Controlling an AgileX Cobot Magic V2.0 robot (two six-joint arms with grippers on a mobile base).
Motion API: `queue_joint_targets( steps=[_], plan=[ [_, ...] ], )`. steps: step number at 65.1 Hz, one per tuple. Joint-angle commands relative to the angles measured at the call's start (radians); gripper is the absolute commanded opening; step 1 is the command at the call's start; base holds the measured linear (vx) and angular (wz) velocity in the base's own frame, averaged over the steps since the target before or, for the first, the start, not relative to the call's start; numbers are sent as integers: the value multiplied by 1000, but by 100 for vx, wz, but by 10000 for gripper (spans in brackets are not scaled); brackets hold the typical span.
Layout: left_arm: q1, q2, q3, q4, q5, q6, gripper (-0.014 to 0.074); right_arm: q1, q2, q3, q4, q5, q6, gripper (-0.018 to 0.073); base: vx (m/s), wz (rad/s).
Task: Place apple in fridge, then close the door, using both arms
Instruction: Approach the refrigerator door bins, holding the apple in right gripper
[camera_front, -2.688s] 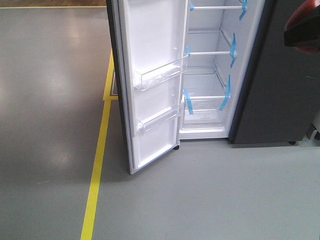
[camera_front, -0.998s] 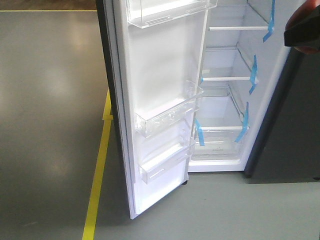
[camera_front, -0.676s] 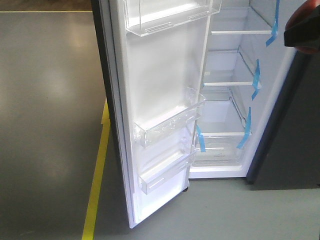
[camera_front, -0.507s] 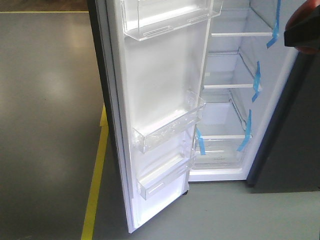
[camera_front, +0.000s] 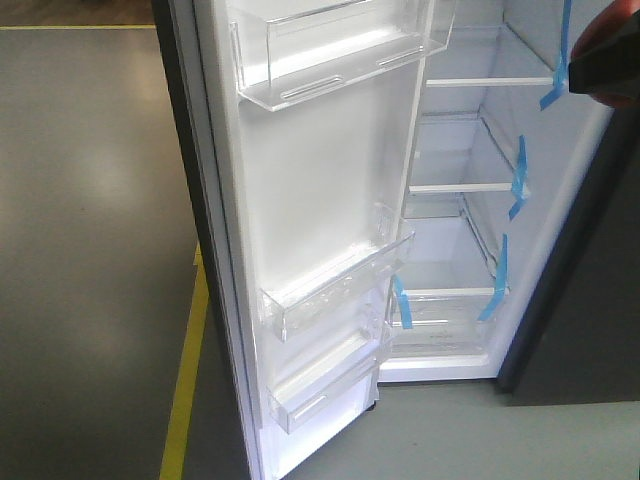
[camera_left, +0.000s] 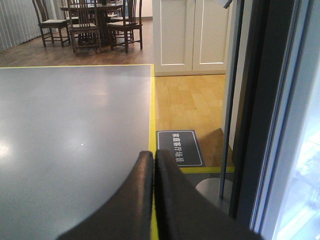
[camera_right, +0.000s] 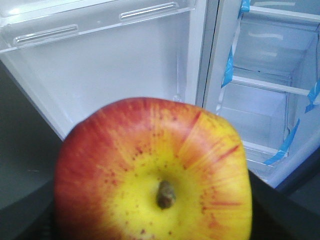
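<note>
The apple (camera_right: 155, 175) hangs in the air just in front of the open fridge (camera_front: 450, 250), not inside it. Its stem end faces the right wrist camera, so its core axis runs from the camera towards the fridge, with the stem pointing away from the fridge. Red skin streaks down into a yellow patch around the stem. The right pincer (camera_front: 600, 75) has hold of it: dark shapes flank its lower sides, though how far apart the fingers stand cannot be told. In the front view fruit and pincer sit high at the fridge's right edge. Behind the apple the fridge's white inside shows clear shelves (camera_front: 460, 187) with blue tape strips (camera_front: 520, 180) at their ends. The door (camera_front: 320, 200) stands wide open on the fridge's left, its white inner face carrying three clear bins (camera_front: 335, 290). The left pincer (camera_left: 154, 156) is outside the fridge, near the door's dark outer edge, its two fingers pressed together on nothing, above grey floor (camera_left: 75, 125) with a yellow line (camera_left: 151, 100).
</note>
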Motion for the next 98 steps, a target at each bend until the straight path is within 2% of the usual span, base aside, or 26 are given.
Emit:
queue_joint_targets(
  steps=[1, 98],
  plan=[
    [-6, -14, 28, -2, -67, -3, -6, -3, -28, -31, 29, -68, -7, -7, 12, 0],
    [-6, -14, 28, -2, -67, -3, -6, -3, -28, -31, 29, -67, -7, -7, 8, 0]
  ],
)
